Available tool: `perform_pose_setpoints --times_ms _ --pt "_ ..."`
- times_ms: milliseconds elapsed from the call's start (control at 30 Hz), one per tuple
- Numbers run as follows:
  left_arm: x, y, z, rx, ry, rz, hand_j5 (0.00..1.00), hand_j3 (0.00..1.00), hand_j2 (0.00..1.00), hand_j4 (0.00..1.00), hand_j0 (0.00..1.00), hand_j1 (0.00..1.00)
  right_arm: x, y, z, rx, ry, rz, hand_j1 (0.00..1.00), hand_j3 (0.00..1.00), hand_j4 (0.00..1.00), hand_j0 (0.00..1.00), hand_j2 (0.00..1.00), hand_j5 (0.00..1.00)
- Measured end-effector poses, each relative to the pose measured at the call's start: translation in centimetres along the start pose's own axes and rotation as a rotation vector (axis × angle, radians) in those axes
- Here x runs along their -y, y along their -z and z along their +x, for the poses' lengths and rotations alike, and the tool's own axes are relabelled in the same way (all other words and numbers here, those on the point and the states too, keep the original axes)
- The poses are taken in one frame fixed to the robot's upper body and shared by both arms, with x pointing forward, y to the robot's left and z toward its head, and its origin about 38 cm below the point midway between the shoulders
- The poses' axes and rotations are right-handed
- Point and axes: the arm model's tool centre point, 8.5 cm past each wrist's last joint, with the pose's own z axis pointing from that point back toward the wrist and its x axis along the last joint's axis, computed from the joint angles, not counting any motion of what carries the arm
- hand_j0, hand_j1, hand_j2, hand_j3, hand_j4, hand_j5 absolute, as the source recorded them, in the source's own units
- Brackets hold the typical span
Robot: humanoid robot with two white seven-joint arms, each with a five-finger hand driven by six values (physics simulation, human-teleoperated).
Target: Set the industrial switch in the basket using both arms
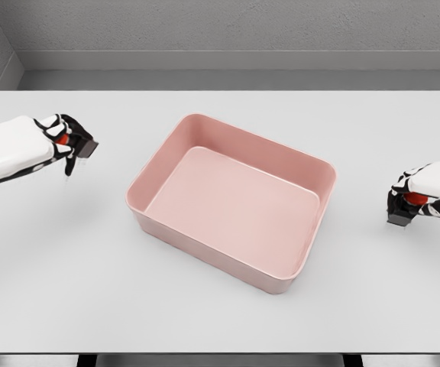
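A pink rectangular basket (pixel 312 164) sits in the middle of the white table, and nothing lies inside it. My left hand (pixel 71 144) hovers to the basket's left, its fingers curled around a small dark switch with a red button (pixel 85 147). At the right edge, my right hand (pixel 409 200) rests low on the table, fingers closed around a second dark switch with a red part (pixel 402 216). Both hands stand well apart from the basket.
The white table (pixel 220 321) stretches around the basket, with its front edge near the bottom of the view and a grey wall behind its far edge.
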Motion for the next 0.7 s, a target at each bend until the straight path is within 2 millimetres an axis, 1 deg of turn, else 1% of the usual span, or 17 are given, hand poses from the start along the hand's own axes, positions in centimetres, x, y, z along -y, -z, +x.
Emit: perform_pose_setpoints --times_ms 67,133,167,233,300,367,433,467,533,567,667,700 --pt "-1.6 1.3 0.0 0.023 0.031 0.036 0.28 0.28 0.28 0.28 0.28 0.28 0.3 -0.1 0.0 0.0 -0.005 -0.006 0.47 0.47 0.47 0.47 0.47 0.47" --pt "-1.0 2.5 0.8 0.056 0.018 0.032 0.28 0.28 0.28 0.28 0.28 0.28 0.5 -0.1 0.0 -0.001 -0.009 -0.011 0.47 0.47 0.47 0.47 0.47 0.47" --pt "-1.4 3.2 1.0 0.073 0.026 0.04 0.28 0.28 0.28 0.28 0.28 0.28 0.6 -0.1 0.0 0.0 -0.012 -0.013 0.47 0.47 0.47 0.47 0.47 0.47" --pt "-0.7 4.4 1.8 0.109 0.011 0.032 0.28 0.28 0.28 0.28 0.28 0.28 1.1 -0.2 0.1 0.005 -0.023 -0.023 0.47 0.47 0.47 0.47 0.47 0.47" --pt "-1.0 5.5 2.4 0.139 0.015 0.041 0.28 0.28 0.28 0.28 0.28 0.28 1.8 -0.4 0.2 0.008 -0.04 -0.039 0.47 0.47 0.47 0.47 0.47 0.47" --pt "-0.9 6.6 3.1 0.172 0.009 0.046 0.28 0.28 0.28 0.28 0.28 0.28 2.5 -0.5 0.3 0.014 -0.055 -0.052 0.47 0.47 0.47 0.47 0.47 0.47" --pt "-2.0 7.9 3.7 0.21 0.028 0.066 0.28 0.28 0.28 0.28 0.28 0.28 2.9 -0.6 0.5 0.027 -0.073 -0.064 0.47 0.47 0.47 0.47 0.47 0.47" --pt "-1.6 8.5 4.3 0.23 0.019 0.058 0.28 0.28 0.28 0.28 0.28 0.28 3.2 -0.6 0.6 0.034 -0.082 -0.071 0.47 0.47 0.47 0.47 0.47 0.47" --pt "-1.4 9.5 5.1 0.262 0.015 0.061 0.28 0.28 0.28 0.28 0.28 0.28 3.5 -0.6 0.8 0.05 -0.098 -0.078 0.47 0.47 0.47 0.47 0.47 0.47" --pt "-1.9 10.2 5.5 0.281 0.027 0.068 0.28 0.28 0.28 0.28 0.28 0.28 3.7 -0.7 0.9 0.058 -0.109 -0.084 0.47 0.47 0.47 0.47 0.47 0.47" --pt "-1.2 11.8 7.1 0.333 0.017 0.062 0.28 0.28 0.28 0.28 0.28 0.28 4.6 -0.9 1.3 0.081 -0.144 -0.104 0.47 0.47 0.47 0.47 0.47 0.47" --pt "-1.8 12.3 7.4 0.346 0.035 0.068 0.28 0.28 0.28 0.28 0.28 0.28 5.1 -0.9 1.4 0.089 -0.156 -0.115 0.47 0.47 0.47 0.47 0.47 0.47"
